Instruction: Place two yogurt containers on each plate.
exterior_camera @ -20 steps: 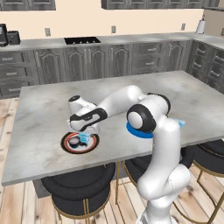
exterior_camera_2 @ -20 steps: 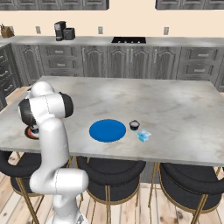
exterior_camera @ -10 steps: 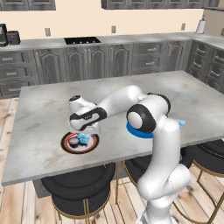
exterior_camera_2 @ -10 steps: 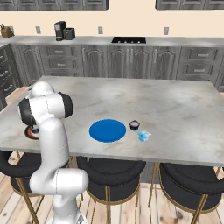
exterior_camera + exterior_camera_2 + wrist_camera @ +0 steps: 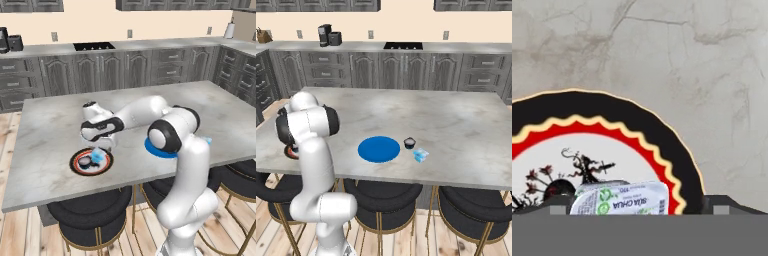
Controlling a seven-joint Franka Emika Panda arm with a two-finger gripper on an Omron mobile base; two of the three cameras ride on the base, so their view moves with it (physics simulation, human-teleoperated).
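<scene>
The patterned plate [image 5: 75, 165] with its red-orange rim lies near the island's front left edge. On it sit a dark round yogurt container [image 5: 85, 161] and a pale blue boxy one [image 5: 99, 157]. My gripper [image 5: 96, 148] hangs just above them, open. In the hand view the pale blue tub [image 5: 622, 202] lies on the plate [image 5: 662, 150] between my spread fingertips [image 5: 724, 202], free of both. The plain blue plate [image 5: 379, 149] lies bare further right, with a dark tub [image 5: 409, 143] and a pale blue tub [image 5: 420, 155] on the counter beside it.
The grey marble island [image 5: 60, 125] stretches wide behind the plates. Black round stools [image 5: 90, 212] stand under its front edge. Cabinets and a cooktop [image 5: 92, 46] line the back wall.
My jaws have opened wide and let go of the pale blue tub, which now rests on the patterned plate. The arm has risen a little.
</scene>
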